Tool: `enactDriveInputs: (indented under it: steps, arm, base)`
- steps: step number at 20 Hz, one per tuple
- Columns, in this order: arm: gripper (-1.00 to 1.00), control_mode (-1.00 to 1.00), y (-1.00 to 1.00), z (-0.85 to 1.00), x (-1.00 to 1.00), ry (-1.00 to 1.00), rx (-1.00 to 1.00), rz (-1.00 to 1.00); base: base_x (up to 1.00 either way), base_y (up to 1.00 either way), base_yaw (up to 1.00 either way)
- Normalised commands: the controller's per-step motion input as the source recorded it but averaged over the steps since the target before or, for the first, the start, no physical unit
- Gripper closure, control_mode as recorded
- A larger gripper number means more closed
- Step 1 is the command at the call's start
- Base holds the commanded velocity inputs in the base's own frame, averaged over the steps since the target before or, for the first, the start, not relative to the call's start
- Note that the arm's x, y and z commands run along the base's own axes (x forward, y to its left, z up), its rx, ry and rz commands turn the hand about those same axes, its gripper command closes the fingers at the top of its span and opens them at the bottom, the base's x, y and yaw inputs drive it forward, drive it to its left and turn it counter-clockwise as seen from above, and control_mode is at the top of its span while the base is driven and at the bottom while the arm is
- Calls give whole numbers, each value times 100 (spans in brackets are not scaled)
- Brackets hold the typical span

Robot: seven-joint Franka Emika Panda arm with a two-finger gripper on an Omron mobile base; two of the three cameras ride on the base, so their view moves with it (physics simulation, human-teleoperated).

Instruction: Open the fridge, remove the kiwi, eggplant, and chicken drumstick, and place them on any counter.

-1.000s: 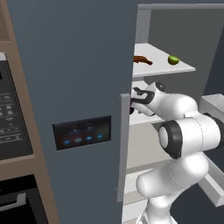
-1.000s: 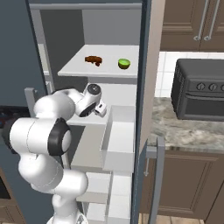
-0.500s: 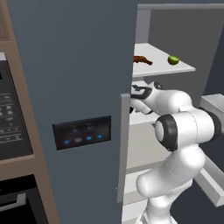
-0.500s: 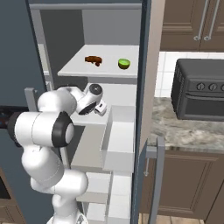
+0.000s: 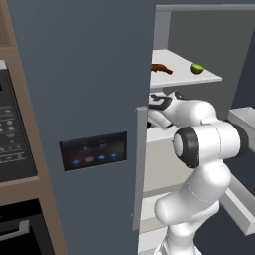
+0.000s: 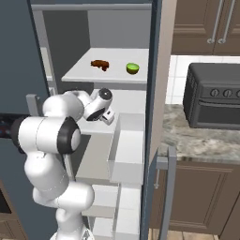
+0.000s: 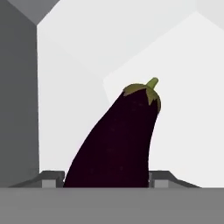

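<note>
Black wall oven (image 5: 15, 144) with button panel, set in brown wood surround, left of view. Dark countertop oven (image 6: 214, 96) with round knobs, standing on marbled stone. Upper brown wall cabinets (image 6: 206, 26) with long metal handles. White tiled backsplash (image 6: 179, 77) between upper cabinets and stone top.
</note>
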Motion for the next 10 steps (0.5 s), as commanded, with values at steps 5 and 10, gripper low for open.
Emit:
enactDriveInputs:
  steps: [5, 10]
  arm:
    - [100, -100, 0, -55, 0, 7, 14, 1]
    - [100, -100, 0, -50, -25, 0, 2, 2]
  base:
    - [0, 0, 0]
    - [0, 0, 0]
